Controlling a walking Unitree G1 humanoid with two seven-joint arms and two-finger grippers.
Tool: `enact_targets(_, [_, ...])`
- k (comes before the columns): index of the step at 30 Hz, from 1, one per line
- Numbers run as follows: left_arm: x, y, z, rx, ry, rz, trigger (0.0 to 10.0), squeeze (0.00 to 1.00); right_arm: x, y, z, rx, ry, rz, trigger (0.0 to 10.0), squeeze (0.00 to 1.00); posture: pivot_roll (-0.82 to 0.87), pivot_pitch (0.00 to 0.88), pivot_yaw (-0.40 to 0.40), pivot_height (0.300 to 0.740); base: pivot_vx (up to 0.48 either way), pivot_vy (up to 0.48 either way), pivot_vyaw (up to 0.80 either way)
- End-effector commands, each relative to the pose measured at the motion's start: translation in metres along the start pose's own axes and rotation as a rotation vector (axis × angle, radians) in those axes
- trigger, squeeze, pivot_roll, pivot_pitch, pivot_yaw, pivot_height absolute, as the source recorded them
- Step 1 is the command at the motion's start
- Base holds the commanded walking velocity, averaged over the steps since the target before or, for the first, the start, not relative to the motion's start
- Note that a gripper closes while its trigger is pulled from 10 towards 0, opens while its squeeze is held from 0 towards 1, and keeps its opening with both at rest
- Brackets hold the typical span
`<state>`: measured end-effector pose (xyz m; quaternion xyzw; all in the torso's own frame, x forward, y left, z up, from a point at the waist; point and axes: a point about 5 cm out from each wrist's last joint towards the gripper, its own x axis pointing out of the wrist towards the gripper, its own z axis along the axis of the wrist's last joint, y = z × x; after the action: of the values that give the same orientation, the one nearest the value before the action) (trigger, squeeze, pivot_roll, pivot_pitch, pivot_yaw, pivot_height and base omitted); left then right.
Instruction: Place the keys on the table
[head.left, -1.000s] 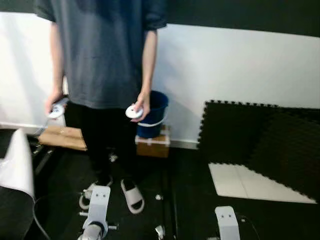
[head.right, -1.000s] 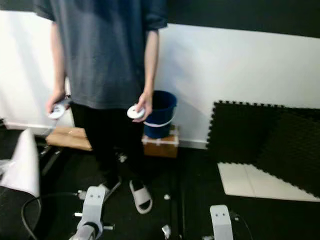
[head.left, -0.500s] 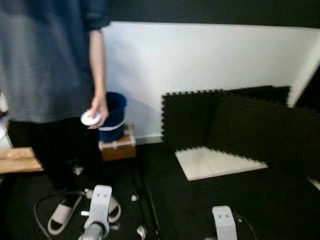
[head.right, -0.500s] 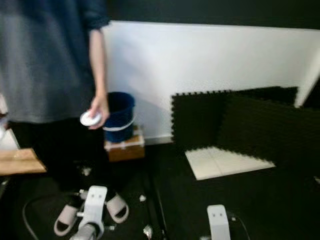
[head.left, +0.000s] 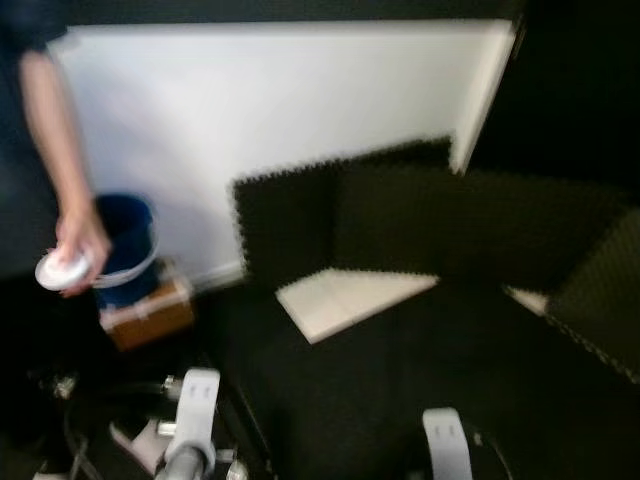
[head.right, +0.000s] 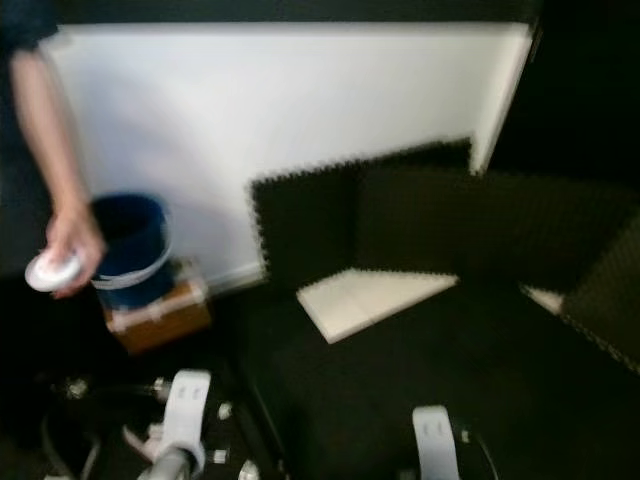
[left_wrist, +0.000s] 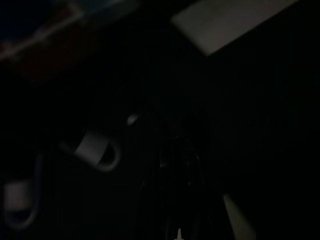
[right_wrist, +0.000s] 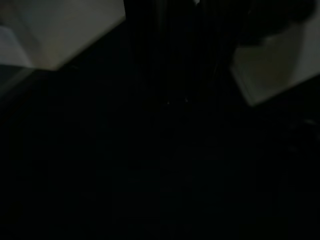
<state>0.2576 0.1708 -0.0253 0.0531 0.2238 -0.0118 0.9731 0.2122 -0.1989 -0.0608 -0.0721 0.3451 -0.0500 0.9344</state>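
Both arms hang low over the dark floor; their finger state cannot be told. A person's hand (head.left: 82, 245) holds a round white controller (head.left: 62, 269) beside a blue bucket (head.left: 128, 240).

A bare indoor test or workroom space rather than a furnished living room is showing here, and the head views are blurring. A plain white wall panel (head.left: 280, 130) is standing below a dark upper band. Black interlocking foam floor mats (head.left: 400, 220) are leaning against the wall and lying across the dark floor, with patches of pale flooring showing among them. A blue bucket (head.right: 130, 250) is sitting on a small brown box (head.right: 160, 318) by the wall. A person's hand (head.left: 82, 250) is holding a round white controller (head.left: 62, 270). Loose cables are trailing on the floor.
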Motion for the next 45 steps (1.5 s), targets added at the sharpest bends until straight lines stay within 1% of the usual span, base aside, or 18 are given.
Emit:
enact_targets(1, [-0.003,0.003,-0.007,0.002,0.02,0.008,10.0,0.0,-0.001,0.004,-0.004,0.001,0.014,0.008,10.0,0.0,0.02,0.005,-0.021,0.74,0.0,0.0,-0.8])
enact_targets(17, [-0.004,0.006,-0.007,0.0,0.02,0.012,10.0,0.0,-0.001,0.006,-0.003,-0.003,0.012,0.015,10.0,0.0,0.03,0.015,-0.022,0.74,0.0,0.0,-0.8])
enact_targets(21, [-0.005,0.009,-0.009,-0.02,0.032,0.024,10.0,0.0,-0.002,0.008,-0.005,0.0,0.017,0.018,10.0,0.0,0.03,0.015,-0.022,0.74,0.0,0.0,-0.8])
enact_targets(26, [-0.005,0.01,-0.009,-0.021,0.032,0.031,10.0,0.0,-0.003,0.007,-0.007,0.003,0.022,0.017,10.0,0.0,0.04,0.012,-0.028,0.74,0.0,0.0,-0.8])
enact_targets(33, [-0.005,0.011,-0.009,-0.031,0.023,0.044,10.0,0.0,-0.002,0.006,-0.005,-0.001,0.017,0.018,10.0,0.0,0.04,0.007,-0.033,0.74,0.0,0.0,-0.8])
enact_targets(35, [-0.005,0.013,-0.009,-0.039,0.022,0.056,10.0,0.0,-0.001,0.007,-0.002,0.001,-0.001,0.029,10.0,0.0,0.05,0.003,-0.034,0.74,0.0,0.0,-0.8])
enact_targets(37, [-0.006,0.016,-0.009,-0.058,0.018,0.072,10.0,0.0,0.0,0.01,0.002,-0.011,-0.018,0.046,10.0,0.0,0.05,0.001,-0.033,0.74,0.0,0.0,0.0])
enact_targets(45, [-0.007,0.019,-0.011,-0.072,0.033,0.101,10.0,0.0,0.0,0.012,0.002,0.001,-0.015,0.047,10.0,0.0,0.05,0.007,-0.031,0.74,0.0,0.0,0.0])
